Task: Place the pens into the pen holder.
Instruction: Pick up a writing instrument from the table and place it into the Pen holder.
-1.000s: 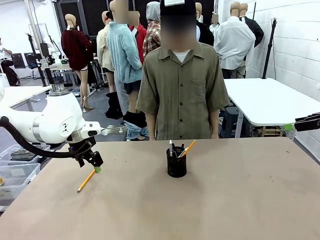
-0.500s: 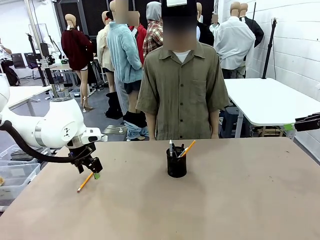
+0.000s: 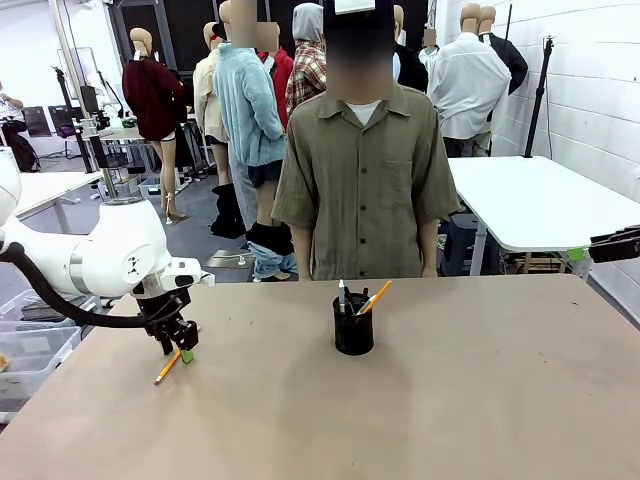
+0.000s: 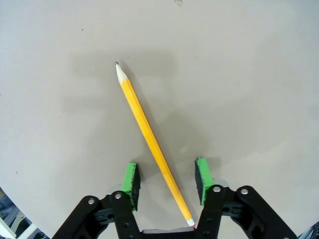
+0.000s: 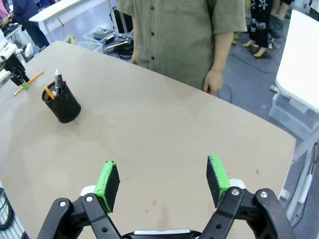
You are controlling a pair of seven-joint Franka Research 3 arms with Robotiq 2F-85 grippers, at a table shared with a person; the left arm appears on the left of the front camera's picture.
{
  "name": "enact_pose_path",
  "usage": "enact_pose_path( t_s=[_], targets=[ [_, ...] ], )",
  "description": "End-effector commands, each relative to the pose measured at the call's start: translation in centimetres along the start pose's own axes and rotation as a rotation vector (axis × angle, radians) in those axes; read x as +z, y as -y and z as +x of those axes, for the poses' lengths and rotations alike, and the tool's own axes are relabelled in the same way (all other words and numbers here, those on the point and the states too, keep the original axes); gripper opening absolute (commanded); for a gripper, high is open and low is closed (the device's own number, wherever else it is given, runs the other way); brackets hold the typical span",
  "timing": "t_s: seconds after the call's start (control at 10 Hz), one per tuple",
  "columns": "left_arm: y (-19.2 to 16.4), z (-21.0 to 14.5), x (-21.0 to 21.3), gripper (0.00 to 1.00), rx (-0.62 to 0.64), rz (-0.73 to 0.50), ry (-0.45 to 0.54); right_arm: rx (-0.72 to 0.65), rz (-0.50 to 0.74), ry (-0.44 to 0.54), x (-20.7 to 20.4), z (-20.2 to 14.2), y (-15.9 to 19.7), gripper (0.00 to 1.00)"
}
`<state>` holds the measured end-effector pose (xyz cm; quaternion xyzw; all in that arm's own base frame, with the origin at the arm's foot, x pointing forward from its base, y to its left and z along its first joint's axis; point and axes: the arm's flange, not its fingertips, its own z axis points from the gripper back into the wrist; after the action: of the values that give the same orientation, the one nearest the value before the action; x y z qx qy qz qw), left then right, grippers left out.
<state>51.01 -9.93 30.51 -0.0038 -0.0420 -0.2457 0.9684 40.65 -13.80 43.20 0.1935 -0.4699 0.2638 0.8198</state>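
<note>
A yellow-orange wooden pencil (image 4: 149,142) lay flat on the tan tabletop (image 3: 450,410), toward the robot's left side, sharpened tip pointing away from the wrist camera, eraser end near the palm. The left gripper (image 4: 166,178) sat low over it, green-padded fingers (image 4: 131,179) straddling the shaft, a gap on each side, pads not touching it, so nothing grasped. Well apart, near the table's middle, stood the small black wire-mesh pen holder (image 3: 353,325) with a silver-white pen (image 3: 341,295) and another yellow-orange pencil (image 3: 375,297) sticking out of it. The right gripper (image 5: 162,181) hovered above the right part of the table, fingers spread wide, empty. A person in an olive short-sleeved shirt (image 3: 365,180) stood at the far edge behind the holder.
</note>
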Motion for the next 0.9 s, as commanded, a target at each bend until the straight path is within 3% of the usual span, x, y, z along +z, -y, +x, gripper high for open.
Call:
enact_pose_path(
  t_s=[0.0,0.5,0.6,0.8],
  targets=[
    [-0.1,-0.1,-0.3,0.0,-0.018,0.008,-0.032,0.007,0.003,-0.005,-0.2,-0.1,0.0,0.88],
    [-0.2,-0.3,0.0,0.0,-0.037,0.007,-0.046,0.007,0.003,-0.005,-0.2,-0.1,0.0,0.88],
    [-0.8,-0.5,1.2,0.0,-0.047,-0.023,-0.001,0.007,0.003,-0.005,-0.2,-0.1,0.0,0.88],
    [-2.2,-1.6,4.6,0.0,-0.12,-0.098,0.185,0.007,0.003,-0.005,-0.2,-0.1,0.0,0.88]
  ],
)
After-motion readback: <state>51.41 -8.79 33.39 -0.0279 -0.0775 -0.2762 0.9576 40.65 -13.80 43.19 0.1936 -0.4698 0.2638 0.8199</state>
